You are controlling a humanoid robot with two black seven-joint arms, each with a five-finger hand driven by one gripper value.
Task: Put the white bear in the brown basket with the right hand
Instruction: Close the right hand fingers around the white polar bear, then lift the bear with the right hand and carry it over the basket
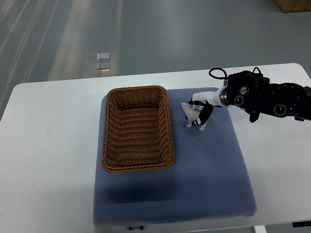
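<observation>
Bear (190,116) stands upright on the blue mat (214,170), right of the basket (138,128), head toward it, long axis horizontal. Right hand (201,112) is clamped around it. Mat covers a white table (43,145); grey floor (146,34) beyond.

A brown basket (138,129) sits on a blue mat (204,170) spread over a white table (48,145). Just right of the basket, the right hand (201,112) closes its fingers around a small white bear (191,116) standing on the mat.
</observation>
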